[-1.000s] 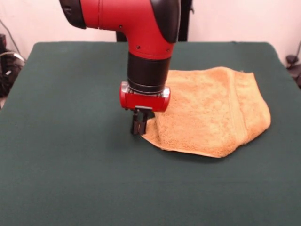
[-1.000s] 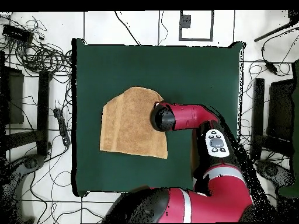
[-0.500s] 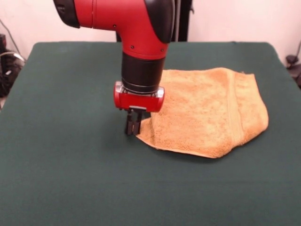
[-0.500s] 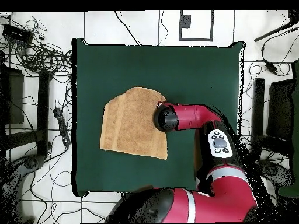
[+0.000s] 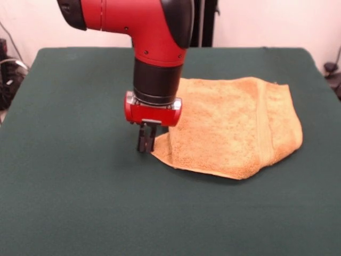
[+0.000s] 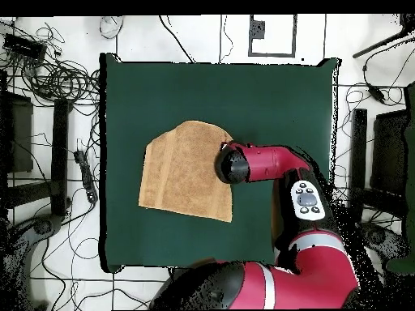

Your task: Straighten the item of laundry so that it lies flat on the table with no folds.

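Towel (image 5: pixel 234 125), mustard terry, lies folded over mid-bench (image 5: pixel 64 202), right of centre in front view. Tool (image 5: pixel 146 141) down at its near-left corner, fingers pressed together, apparently pinching that corner. Cloth extends rightward from tool; unfolding likely needs a leftward pull.

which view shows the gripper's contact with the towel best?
Front view. The gripper shows below the red wrist, its fingers shut on the towel corner at the table. In the overhead view the arm's wrist hides the gripper; only the towel's outline shows there.
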### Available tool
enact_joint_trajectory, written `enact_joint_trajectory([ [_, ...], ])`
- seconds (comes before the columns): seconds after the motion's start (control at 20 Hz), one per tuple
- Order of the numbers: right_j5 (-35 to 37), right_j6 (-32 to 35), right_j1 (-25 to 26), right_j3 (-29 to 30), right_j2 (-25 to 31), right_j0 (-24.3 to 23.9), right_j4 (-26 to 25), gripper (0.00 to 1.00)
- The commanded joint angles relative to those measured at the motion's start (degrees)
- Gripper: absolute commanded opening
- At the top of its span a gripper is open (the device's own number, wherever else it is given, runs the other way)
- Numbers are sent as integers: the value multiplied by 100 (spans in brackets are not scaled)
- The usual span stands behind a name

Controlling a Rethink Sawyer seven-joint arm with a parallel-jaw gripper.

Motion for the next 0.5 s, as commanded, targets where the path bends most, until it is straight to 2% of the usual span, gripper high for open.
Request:
enact_joint_trajectory([
  [0.05,589,-587,84,65,15,-202,-440,0],
  [0.5,870,-835,-181,190,151,-500,-554,0],
])
